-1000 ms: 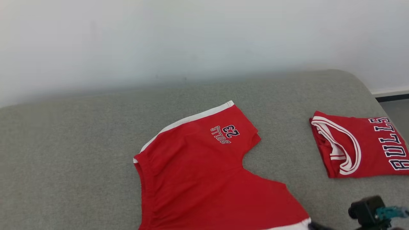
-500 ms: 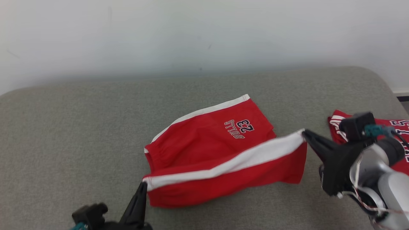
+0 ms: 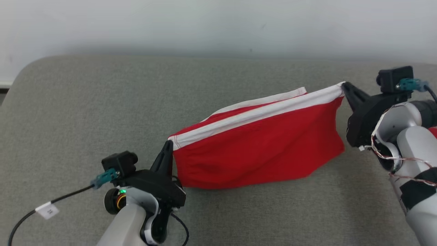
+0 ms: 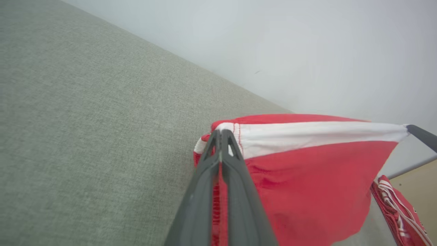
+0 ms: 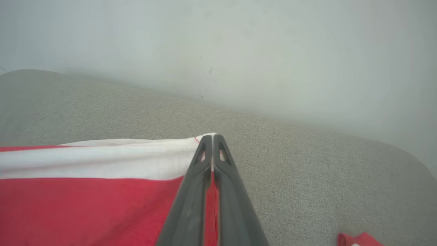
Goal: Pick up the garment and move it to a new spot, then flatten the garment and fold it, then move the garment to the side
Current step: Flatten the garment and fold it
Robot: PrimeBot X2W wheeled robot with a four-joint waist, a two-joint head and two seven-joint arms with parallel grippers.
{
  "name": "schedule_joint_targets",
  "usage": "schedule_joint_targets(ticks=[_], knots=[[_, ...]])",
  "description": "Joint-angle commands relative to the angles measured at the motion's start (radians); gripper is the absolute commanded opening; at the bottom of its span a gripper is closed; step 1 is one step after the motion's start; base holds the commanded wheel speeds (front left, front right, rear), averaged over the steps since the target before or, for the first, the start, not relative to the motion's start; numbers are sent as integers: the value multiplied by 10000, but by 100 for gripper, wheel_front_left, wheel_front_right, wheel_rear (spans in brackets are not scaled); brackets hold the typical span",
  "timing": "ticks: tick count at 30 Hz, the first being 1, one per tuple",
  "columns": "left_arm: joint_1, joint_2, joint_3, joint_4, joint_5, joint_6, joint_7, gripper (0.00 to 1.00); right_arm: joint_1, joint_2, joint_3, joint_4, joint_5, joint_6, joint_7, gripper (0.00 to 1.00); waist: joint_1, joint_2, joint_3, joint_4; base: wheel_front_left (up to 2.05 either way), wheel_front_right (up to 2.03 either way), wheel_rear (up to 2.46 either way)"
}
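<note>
Two grippers, both pressed shut on cloth: the left gripper [image 3: 168,144] pinches the near-left corner of the shorts [image 3: 259,157] at their white stripe, and the right gripper [image 3: 344,85] pinches the far-right corner of the same stripe. Each wrist view shows white fabric squeezed between that gripper's fingers. The red shorts hang stretched between the two, doubled over, with two white stripes running side by side along the top and the lower edge touching the grey surface [image 3: 85,102] near its middle. There are two garments in all: a second red garment [image 4: 397,208] with white stripes lies on the surface beyond the right gripper, apart from the shorts. A white tag [image 3: 47,211] on the left arm's cable [image 3: 20,222] carries marks too small to read.
</note>
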State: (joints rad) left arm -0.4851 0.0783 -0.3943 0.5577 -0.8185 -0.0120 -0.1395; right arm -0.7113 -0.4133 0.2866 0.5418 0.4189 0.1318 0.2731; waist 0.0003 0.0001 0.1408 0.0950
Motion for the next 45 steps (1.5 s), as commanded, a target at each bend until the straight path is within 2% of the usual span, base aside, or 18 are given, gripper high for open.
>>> schedule_joint_targets(ticks=[1,11,21,22,23,24,29,32,34,38,41,45], knots=[[-121,-44,-25,90,5,17,-43,0,-97,88,-5,89,-68,-24,-84,0,-3,-1,353,348,0,0,0],[-1755,-254,-538,1324,-151,-275,-390,0,-1746,470,-175,1976,-983,-24,-1283,0,-3,-1,1202,563,0,0,0],[-2779,-278,-1424,1798,-865,-166,-600,0,-2754,774,-296,3307,-1545,-24,-1833,0,-3,-1,1776,681,0,0,0],[-2856,-269,-1453,1852,-889,-124,-682,23,-2819,845,-294,3401,-1561,-24,-1894,70,-3,-1,1801,690,0,0,0],[-2927,-270,-1502,1916,-922,-80,-733,76,-2921,873,-330,3476,-1628,-24,-2033,100,-3,-1,1830,696,0,0,0],[-2987,-269,-1485,1982,-974,-37,-833,100,-3033,871,-412,3546,-1708,-24,-2188,100,-3,-1,1851,702,0,0,0],[-3105,-270,-1280,2224,-896,109,-1171,100,-3290,970,-752,3905,-1951,-24,-2900,100,-3,-1,1820,760,0,0,0],[-2864,-81,-1068,2135,-505,186,-1242,100,-3324,1222,-865,4128,-1658,-24,-2938,100,-3,-1,1689,763,0,0,0],[-2513,271,-776,1528,179,248,-1259,100,-3199,1312,-929,4364,-1288,-24,-2524,100,-3,-1,1532,771,0,0,0],[-969,895,-187,-638,2162,449,-1249,100,-2950,1208,-854,4694,-700,-24,-1279,100,-3,-1,1160,743,0,0,0],[567,1285,477,-2261,3161,397,-1252,100,-2662,980,-917,4899,-513,-24,-532,100,-3,-1,809,720,0,0,0],[2505,1573,1010,-3771,3884,123,-1254,100,-2179,886,-1040,5171,-301,-24,304,100,-3,-1,425,738,0,0,0]])
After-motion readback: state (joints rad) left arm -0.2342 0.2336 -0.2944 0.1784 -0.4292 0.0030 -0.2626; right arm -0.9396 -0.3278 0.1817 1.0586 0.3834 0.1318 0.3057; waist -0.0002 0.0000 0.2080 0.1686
